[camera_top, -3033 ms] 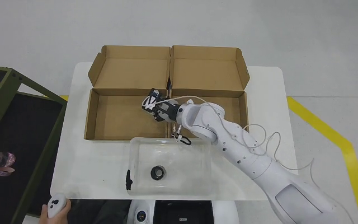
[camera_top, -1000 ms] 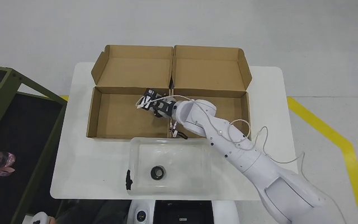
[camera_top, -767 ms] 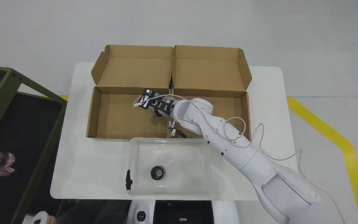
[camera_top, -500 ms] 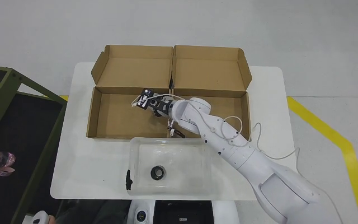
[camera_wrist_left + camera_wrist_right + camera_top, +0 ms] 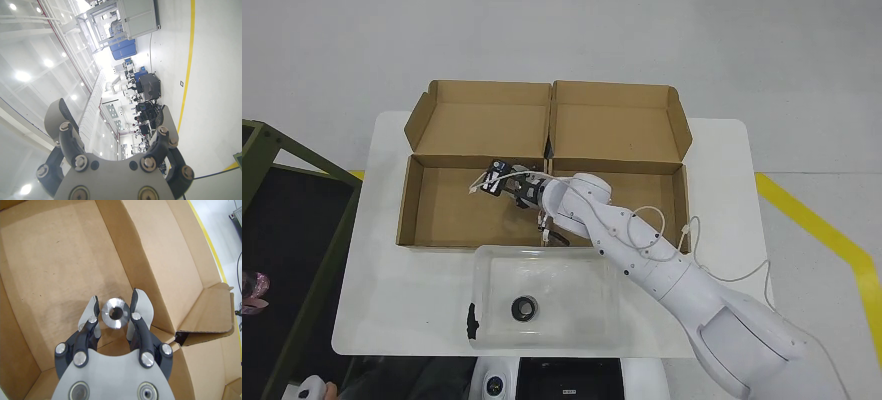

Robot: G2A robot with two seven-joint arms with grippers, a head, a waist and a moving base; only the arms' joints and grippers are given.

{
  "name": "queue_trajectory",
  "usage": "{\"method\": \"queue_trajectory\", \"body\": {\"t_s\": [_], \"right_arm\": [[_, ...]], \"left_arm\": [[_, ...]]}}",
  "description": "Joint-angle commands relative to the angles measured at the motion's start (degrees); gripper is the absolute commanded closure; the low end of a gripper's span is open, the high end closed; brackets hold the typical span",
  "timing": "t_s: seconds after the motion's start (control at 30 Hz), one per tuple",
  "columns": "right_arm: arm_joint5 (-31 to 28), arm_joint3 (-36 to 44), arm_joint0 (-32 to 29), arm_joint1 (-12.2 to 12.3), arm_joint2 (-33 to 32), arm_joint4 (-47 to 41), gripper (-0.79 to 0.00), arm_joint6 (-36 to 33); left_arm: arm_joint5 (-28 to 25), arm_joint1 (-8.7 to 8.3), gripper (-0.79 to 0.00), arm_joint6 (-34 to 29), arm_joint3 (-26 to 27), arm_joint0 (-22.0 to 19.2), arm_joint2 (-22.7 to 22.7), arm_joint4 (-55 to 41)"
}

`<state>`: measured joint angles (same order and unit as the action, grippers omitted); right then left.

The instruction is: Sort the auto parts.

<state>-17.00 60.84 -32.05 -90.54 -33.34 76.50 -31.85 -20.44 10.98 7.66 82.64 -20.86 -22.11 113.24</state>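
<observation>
My right gripper [image 5: 115, 303]: letting go of metal ring [image 5: 115, 316], over left cardboard box [image 5: 56, 256].
My left gripper [image 5: 113, 117]: fingers apart, holding nothing.

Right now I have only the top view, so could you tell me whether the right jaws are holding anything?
Observer: No, the right gripper has a metal ring with a centre hole between its jaws, but is letting it go.
Operator: Thank you. Is it resting on the box floor?
Observer: It seems not. It is above the floor of the box, with a dark shadow beneath it.
Operator: And the left gripper, please?
Observer: The left gripper has its jaws open with nothing between them, and it points out at the room rather than at the table.
</observation>
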Motion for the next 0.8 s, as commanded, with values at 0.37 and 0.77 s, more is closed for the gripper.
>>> {"method": "queue_trajectory", "body": {"t_s": [0.37,0.77], "right_arm": [[-1.8,8.6,-1.9,0.3,-1.9,4.4,-0.505,-1.1],[-11.0,23.9,-11.4,3.3,-7.1,4.9,-0.548,-0.5]], "left_arm": [[0.0,0.00,-0.785,0.0,0.0,0.0,0.0,0.0],[0.0,0.00,-0.785,0.0,0.0,0.0,0.0,0.0]]}}
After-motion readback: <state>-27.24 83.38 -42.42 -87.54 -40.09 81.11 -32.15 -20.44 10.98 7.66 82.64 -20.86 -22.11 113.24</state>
